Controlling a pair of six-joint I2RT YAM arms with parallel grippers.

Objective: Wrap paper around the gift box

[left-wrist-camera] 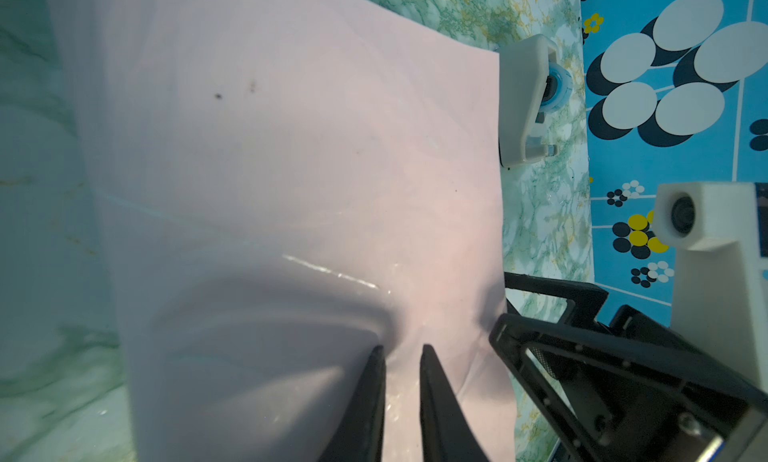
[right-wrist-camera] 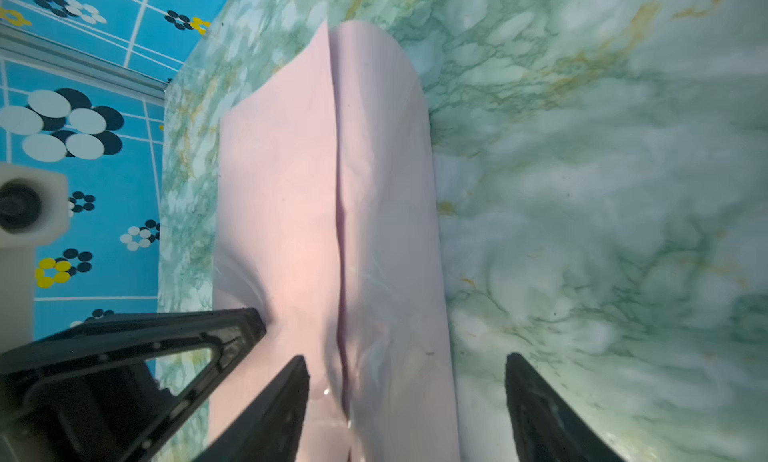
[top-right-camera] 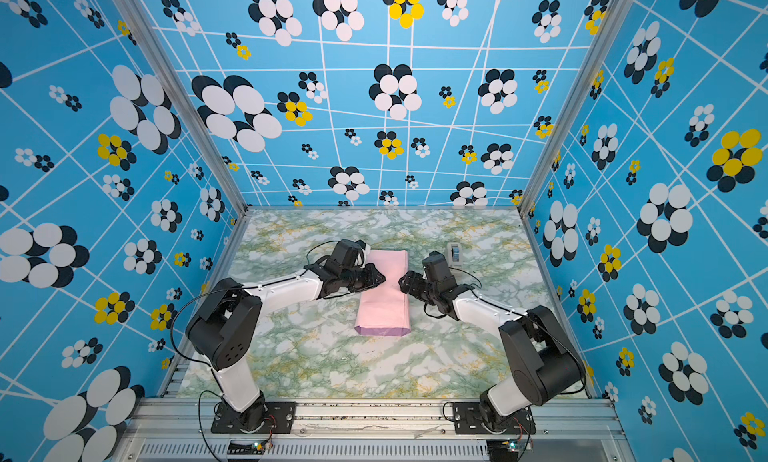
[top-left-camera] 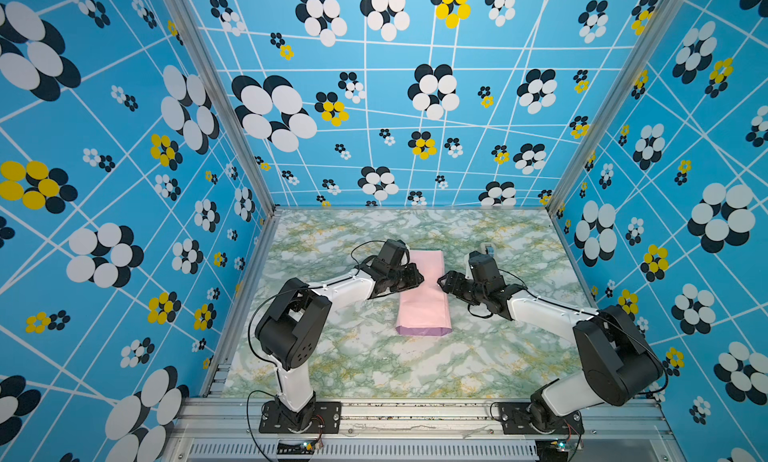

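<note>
The paper lies on the table folded into a long parcel, pale pink face up, with a lilac strip at its near end. The gift box is hidden under it. My left gripper rests its tips on top of the paper near the middle, its jaws almost together with only a narrow gap and nothing between them. My right gripper stands open at the parcel's right side, straddling the paper's edge. The overlap seam runs along the parcel.
A small white tape dispenser stands behind the right gripper, close to the parcel's far right corner. The marbled table is walled by patterned panels on three sides, with a metal rail along the front.
</note>
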